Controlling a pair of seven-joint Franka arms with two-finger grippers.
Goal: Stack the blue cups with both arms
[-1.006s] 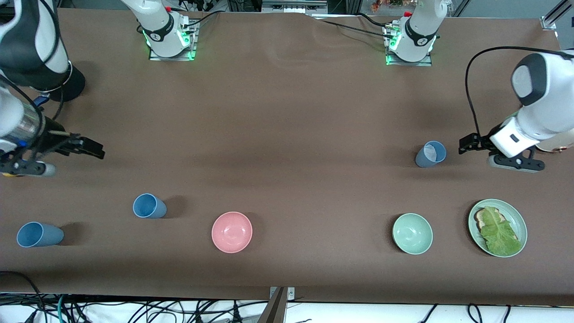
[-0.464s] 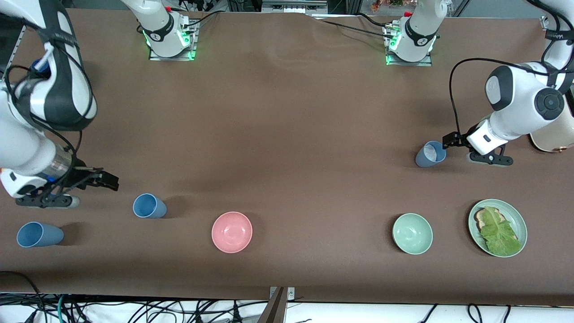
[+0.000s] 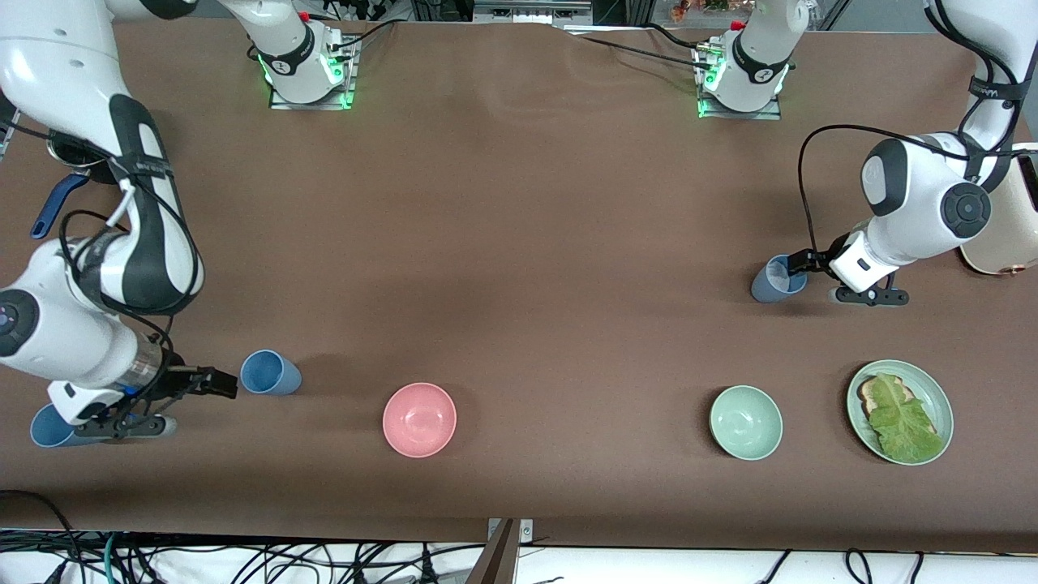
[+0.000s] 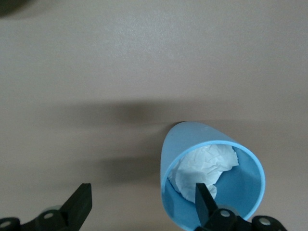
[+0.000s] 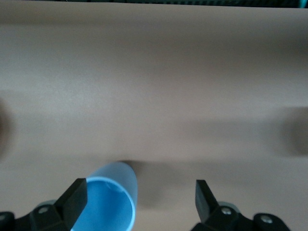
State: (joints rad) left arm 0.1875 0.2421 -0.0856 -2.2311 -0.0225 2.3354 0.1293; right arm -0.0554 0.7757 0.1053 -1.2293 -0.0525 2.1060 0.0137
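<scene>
Three small matte blue plastic tumblers, plain, tapered and handleless, stand apart on a brown cloth-covered worktop (image 3: 519,203) between two glossy white robot arms. The duller grey-blue tumbler (image 3: 777,280) at the left arm's end of the worktop holds a crumpled white paper wad (image 4: 204,166); the left end effector (image 3: 799,264) hangs at its rim with fingers spread, one black fingertip (image 4: 204,197) inside the mouth and the other outside the wall, nothing gripped. At the right arm's end, a brighter blue tumbler (image 3: 270,373) stands empty with the right end effector (image 3: 217,383) just beside it, its fingers parted and holding nothing; in the right wrist view the cup's rim sits by one fingertip (image 5: 77,195). The third blue tumbler (image 3: 45,426) shows only partly, beneath that arm's wrist, nearest the front camera of the three. A shallow pink bowl (image 3: 419,419), a mint-green bowl (image 3: 746,422) and a green plate (image 3: 932,397) carrying a lettuce leaf on toast (image 3: 896,418) line the camera side of the worktop. A dark blue handle (image 3: 53,207) and a cream-coloured appliance (image 3: 1001,243) sit at the two ends. No writing can be read on the cups.
</scene>
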